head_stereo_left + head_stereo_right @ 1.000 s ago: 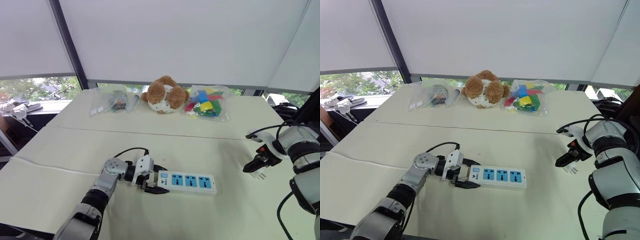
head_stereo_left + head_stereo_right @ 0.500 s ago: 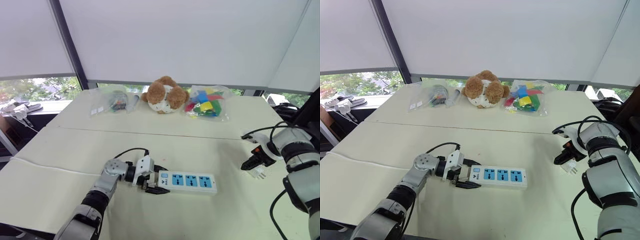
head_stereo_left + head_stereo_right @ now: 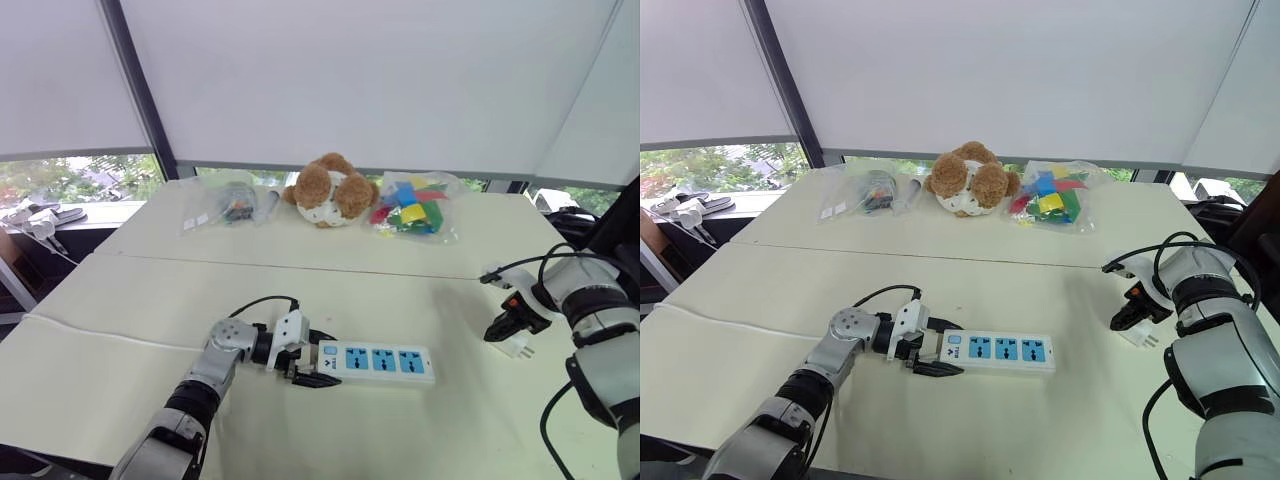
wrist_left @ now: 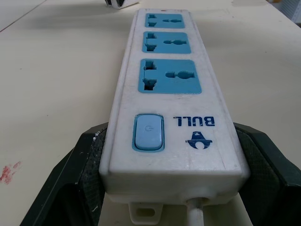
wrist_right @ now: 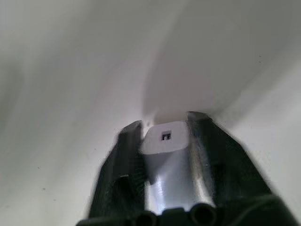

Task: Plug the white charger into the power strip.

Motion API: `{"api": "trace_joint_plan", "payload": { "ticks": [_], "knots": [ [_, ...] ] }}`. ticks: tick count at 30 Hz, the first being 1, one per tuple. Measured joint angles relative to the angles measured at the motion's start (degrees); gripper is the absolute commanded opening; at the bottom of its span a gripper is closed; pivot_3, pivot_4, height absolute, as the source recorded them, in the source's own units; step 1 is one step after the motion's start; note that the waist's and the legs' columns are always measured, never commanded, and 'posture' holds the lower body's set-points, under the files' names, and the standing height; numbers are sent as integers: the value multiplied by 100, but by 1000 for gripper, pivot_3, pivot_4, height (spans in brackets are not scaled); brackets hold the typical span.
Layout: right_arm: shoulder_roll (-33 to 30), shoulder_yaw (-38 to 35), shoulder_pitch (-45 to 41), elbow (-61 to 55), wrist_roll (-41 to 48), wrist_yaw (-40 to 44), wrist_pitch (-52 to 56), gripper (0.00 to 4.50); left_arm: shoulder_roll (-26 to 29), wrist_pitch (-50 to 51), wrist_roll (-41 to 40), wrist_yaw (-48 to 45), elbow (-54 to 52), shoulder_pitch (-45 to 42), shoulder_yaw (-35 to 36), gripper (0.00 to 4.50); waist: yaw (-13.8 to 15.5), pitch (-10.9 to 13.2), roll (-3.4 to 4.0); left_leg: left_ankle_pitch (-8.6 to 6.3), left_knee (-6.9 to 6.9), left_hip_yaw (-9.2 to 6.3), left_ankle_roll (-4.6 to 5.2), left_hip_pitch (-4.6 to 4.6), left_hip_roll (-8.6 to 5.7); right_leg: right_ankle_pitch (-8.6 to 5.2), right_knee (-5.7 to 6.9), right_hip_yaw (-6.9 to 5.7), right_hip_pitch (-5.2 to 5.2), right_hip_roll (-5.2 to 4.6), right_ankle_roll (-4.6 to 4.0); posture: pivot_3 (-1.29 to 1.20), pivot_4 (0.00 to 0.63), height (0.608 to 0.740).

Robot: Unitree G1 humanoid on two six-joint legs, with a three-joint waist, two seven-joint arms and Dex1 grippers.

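Left tool (image 3: 312, 367) is clamped on the switch end of the power strip (image 3: 380, 361), which lies flat on the table (image 3: 400, 290). Over on the right, the right tool (image 3: 503, 330) pinches the white charger (image 3: 520, 347), low near the tabletop, well apart from the strip.

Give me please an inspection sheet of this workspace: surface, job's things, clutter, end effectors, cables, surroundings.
Surface: pale table, seam across it.
Job's things: power strip flat, three blue sockets free; white charger apart, to its right.
Clutter: teddy bear, bag of coloured blocks, bag of small items at far edge.
End effectors: left end effector shut on power strip's switch end; right end effector shut on white charger.
Cables: black cable loops by left wrist.
Surroundings: white blinds, window strip below.
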Motion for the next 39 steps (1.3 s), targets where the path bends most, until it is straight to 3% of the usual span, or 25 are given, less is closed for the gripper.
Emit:
{"api": "trace_joint_plan", "payload": {
  "ticks": [16,19,22,33,36,39],
  "knots": [
    [-47,124,-82,40,-456,464,-481,3092,-27,-18,-1,64,42,10,4,3040,-2,-1,3,0,0,-6,1,20,-6,0,-1,2,22,-2,0,0,150,739],
    [-43,121,-81,82,-482,407,-480,2246,-27,-14,-1,69,37,13,4,3040,-2,-1,3,0,0,-6,1,20,-6,0,-1,2,22,-2,0,0,150,739],
    [-30,110,-79,134,-488,291,-482,734,-27,-11,-1,71,36,15,4,3040,-4,-1,3,0,0,-6,1,21,-6,0,-1,2,23,-2,0,0,150,739],
    [0,-230,-96,65,-292,69,-557,736,-5,-18,-1,83,140,-14,31,3040,-24,1,5,-1,-5,-9,2,58,-6,-1,-7,2,57,-3,-1,0,150,739],
    [-20,-867,-333,-222,393,463,-15,736,46,12,0,-68,292,-174,18,3040,-38,8,16,-1,-8,-9,2,57,-6,0,-5,2,52,-2,0,0,150,739],
    [-165,-1650,-96,-1667,1715,861,855,736,65,166,-16,-312,451,-362,-4,3040,-28,9,12,-2,-17,-13,2,55,-2,0,-3,-1,46,-1,0,0,150,739]
  ]
}}
